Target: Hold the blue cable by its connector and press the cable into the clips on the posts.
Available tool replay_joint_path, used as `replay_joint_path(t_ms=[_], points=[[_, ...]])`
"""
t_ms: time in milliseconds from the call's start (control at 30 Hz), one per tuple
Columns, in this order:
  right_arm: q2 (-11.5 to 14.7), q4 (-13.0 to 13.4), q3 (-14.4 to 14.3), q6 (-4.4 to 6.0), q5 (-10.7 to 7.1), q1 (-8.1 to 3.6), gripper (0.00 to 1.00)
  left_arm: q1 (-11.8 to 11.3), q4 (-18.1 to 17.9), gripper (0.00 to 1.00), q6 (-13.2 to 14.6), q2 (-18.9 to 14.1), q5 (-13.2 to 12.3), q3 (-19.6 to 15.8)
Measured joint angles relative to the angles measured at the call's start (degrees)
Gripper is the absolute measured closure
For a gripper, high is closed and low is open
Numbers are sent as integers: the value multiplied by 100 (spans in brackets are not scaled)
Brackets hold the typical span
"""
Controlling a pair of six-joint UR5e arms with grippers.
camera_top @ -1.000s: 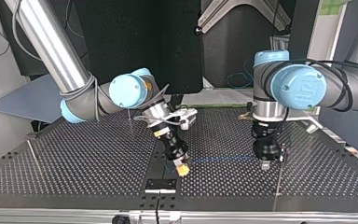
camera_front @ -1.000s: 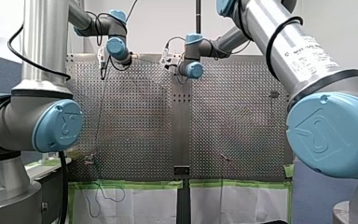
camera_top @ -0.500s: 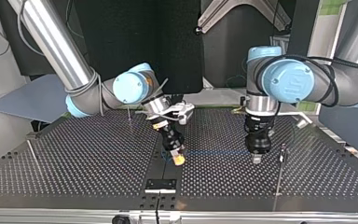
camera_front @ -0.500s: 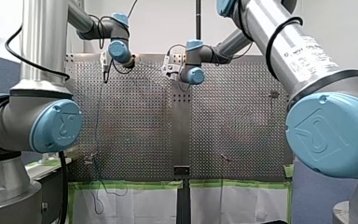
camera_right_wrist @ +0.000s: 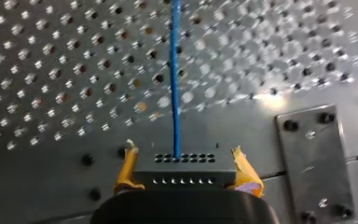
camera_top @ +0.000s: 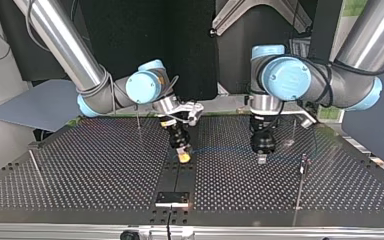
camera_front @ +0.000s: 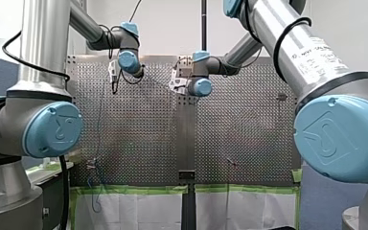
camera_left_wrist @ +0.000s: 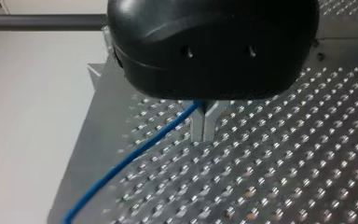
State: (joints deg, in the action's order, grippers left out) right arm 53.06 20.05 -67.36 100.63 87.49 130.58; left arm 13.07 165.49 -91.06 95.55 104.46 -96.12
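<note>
Nearest in the top view, at the right, a thin dark clip-topped post [camera_top: 298,195] holds the thin blue cable [camera_top: 220,150]; beyond it my right gripper [camera_top: 182,156], yellow pads [camera_right_wrist: 127,169] clamped on the black rectangular connector [camera_right_wrist: 185,171], and my left gripper [camera_top: 261,159], metal fingers [camera_left_wrist: 198,128] pinched together on that cable, stretch it above the perforated metal table [camera_top: 80,180]; farther left stands another slim post [camera_top: 138,119]; I judge the cable clipped at the near right post; next, line the span over a clip and press down, keeping tension.

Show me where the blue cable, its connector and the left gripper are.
blue cable [camera_right_wrist: 175,70], right wrist view, on the straight run ahead of the connector.
connector [camera_right_wrist: 185,171], right wrist view, middle of its black block.
left gripper [camera_left_wrist: 206,134], left wrist view, between its two metal tips.
</note>
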Motion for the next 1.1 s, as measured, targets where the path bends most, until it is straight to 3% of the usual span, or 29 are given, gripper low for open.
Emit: replay_joint_path(t_ms=[333, 433, 733, 1100], points=[[5, 46, -462, -289, 321, -18, 100, 451, -322, 100, 32, 435, 405, -29], [6, 129, -626, -331, 371, -50, 100, 607, -477, 100, 1, 591, 560, -32], [10, 557, -1102, -295, 581, -160, 100, 1059, -932, 100, -54, 1043, 984, -208], [9, 1104, -1650, -353, 726, -197, 100, 1244, -1477, 100, -70, 1589, 1037, -636]])
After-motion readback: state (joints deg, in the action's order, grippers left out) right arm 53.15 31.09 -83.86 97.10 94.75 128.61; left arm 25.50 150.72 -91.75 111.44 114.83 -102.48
